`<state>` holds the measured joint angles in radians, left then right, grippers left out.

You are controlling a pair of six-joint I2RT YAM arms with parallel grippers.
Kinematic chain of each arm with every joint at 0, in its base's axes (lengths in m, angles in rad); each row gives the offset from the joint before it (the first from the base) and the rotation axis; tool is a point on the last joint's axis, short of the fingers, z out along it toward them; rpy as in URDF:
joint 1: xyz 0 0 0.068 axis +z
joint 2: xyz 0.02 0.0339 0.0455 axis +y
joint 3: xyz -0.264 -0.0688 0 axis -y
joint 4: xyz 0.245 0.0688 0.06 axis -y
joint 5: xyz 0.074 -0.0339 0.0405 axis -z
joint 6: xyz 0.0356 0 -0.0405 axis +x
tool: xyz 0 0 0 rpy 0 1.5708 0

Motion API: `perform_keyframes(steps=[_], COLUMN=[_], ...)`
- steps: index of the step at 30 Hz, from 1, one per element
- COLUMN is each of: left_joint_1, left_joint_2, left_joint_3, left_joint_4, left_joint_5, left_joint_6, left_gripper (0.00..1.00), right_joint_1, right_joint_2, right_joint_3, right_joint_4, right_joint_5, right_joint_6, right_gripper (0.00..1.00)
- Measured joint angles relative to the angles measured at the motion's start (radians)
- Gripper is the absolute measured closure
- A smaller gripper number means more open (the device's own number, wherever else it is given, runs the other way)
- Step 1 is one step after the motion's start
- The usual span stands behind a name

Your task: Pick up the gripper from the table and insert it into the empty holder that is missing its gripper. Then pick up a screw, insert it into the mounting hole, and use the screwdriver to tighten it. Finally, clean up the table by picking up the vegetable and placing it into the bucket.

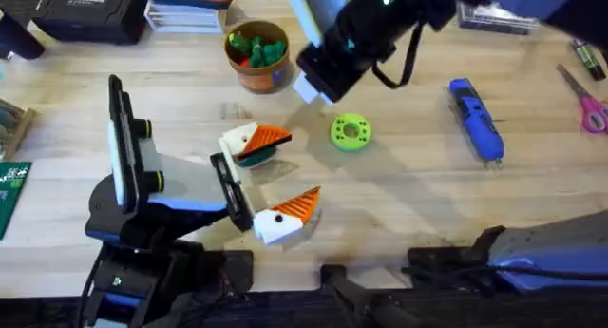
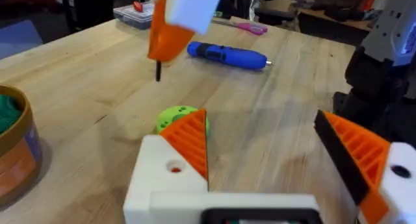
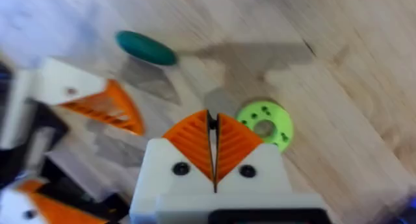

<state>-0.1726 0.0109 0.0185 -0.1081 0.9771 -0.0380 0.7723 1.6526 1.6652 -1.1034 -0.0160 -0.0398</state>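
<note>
Right gripper: fingers pressed together on a thin black pin, judged to be the screw, which hangs tip-down above the desk, near the green disc. Left gripper: fingers wide apart, empty.

Handling: the screw is judged light, rigid, smooth and likely to pivot or slip. It is best pinched high near the head, shaft vertical. The hole in the holder looks small.
</note>
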Motion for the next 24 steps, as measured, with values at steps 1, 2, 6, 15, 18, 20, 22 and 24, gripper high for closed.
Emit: perform_keyframes(steps=[1, 2, 6, 15, 18, 20, 22, 24], left_joint_1=[0.000, 0.000, 0.000, 0.000, 0.000, 0.000, 0.000, 0.000], left_joint_2=[0.000, 0.000, 0.000, 0.000, 0.000, 0.000, 0.000, 0.000], left_joint_3=[0.000, 0.000, 0.000, 0.000, 0.000, 0.000, 0.000, 0.000], left_joint_4=[0.000, 0.000, 0.000, 0.000, -0.001, 0.000, 0.000, 0.000], left_joint_5=[0.000, 0.000, 0.000, 0.000, 0.000, 0.000, 0.000, 0.000], left_joint_6=[0.000, 0.000, 0.000, 0.000, -0.005, -0.004, -0.005, -0.005], left_gripper=[0.016, 0.015, 0.015, 0.015, 0.016, 0.015, 0.016, 0.015], right_joint_1=[0.012, 0.028, 0.107, 0.238, 0.256, 0.261, 0.264, 0.265], right_joint_2=[0.014, 0.032, 0.085, 0.136, 0.150, 0.151, 0.152, 0.152], right_joint_3=[0.048, 0.094, 0.214, 0.231, 0.231, 0.232, 0.233, 0.233], right_joint_4=[-0.029, -0.055, -0.082, -0.059, -0.051, -0.049, -0.051, -0.054], right_joint_5=[-0.016, -0.030, -0.056, -0.014, 0.002, 0.006, 0.012, 0.018], right_joint_6=[0.005, 0.011, 0.014, 0.014, 0.014, 0.014, 0.014, 0.014], right_gripper=[0.994, 0.994, 0.994, 0.994, 0.994, 0.994, 0.994, 0.994])
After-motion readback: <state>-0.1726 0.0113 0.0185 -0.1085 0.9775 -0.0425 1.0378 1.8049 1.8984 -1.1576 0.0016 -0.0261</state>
